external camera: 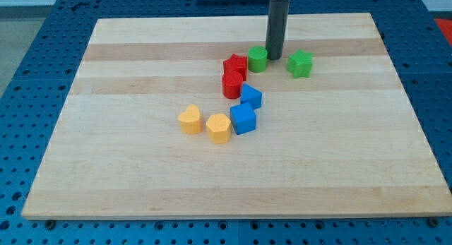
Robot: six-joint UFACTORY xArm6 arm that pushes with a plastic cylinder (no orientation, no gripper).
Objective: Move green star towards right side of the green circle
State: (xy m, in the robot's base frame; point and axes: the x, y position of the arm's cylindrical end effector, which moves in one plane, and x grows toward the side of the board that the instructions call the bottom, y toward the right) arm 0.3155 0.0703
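Observation:
The green star [300, 63] sits near the view's top, right of centre. The green circle [258, 59] stands to its left, with a gap between them. My tip [274, 57] is down on the board in that gap, close against the green circle's right side and a short way left of the green star. The rod rises straight up out of the view's top.
A red star [235, 64] touches the green circle's left, with a red cylinder [232, 85] below it. Two blue blocks [251, 97] [243, 119] run down from there. A yellow heart [189, 120] and a yellow block [219, 128] lie left of them. The wooden board [141, 181] rests on a blue pegboard table.

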